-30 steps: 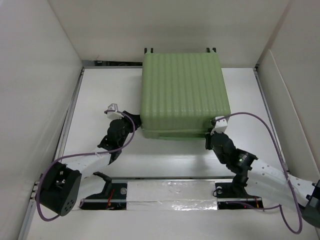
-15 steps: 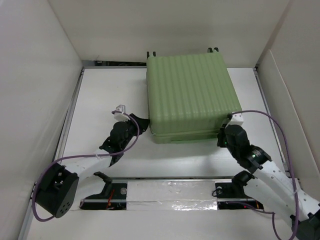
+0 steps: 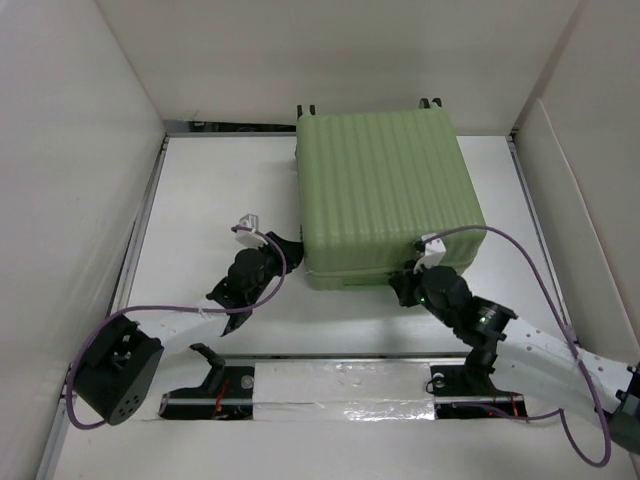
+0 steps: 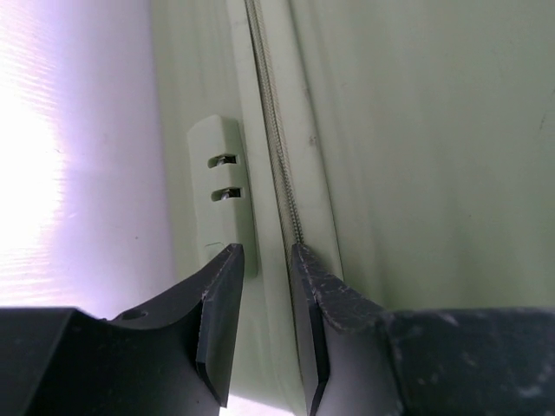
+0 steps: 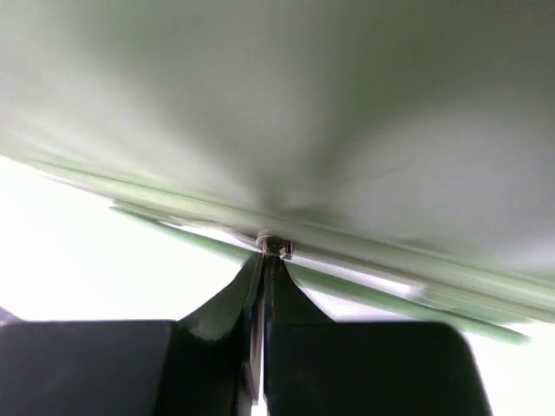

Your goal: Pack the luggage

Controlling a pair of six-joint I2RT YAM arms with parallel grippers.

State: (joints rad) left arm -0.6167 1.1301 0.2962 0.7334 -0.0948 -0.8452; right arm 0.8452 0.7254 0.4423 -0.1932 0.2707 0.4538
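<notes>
Change: the suitcase [image 3: 385, 195] has swung right on the table [image 3: 220, 180] | right gripper [image 5: 263, 260] pinched shut on the zipper pull [image 5: 274, 245], now nearer front middle | left gripper [image 4: 266, 253] narrowly parted against the side, holding nothing | we judge zipping underway.

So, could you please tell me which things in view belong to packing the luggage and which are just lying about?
Belongs to the job:
- luggage, closed
- left gripper, jaws slightly apart at its zip
- right gripper, shut at its near edge

Just there:
- table
- purple cables
- silver tape strip by the arm bases
</notes>
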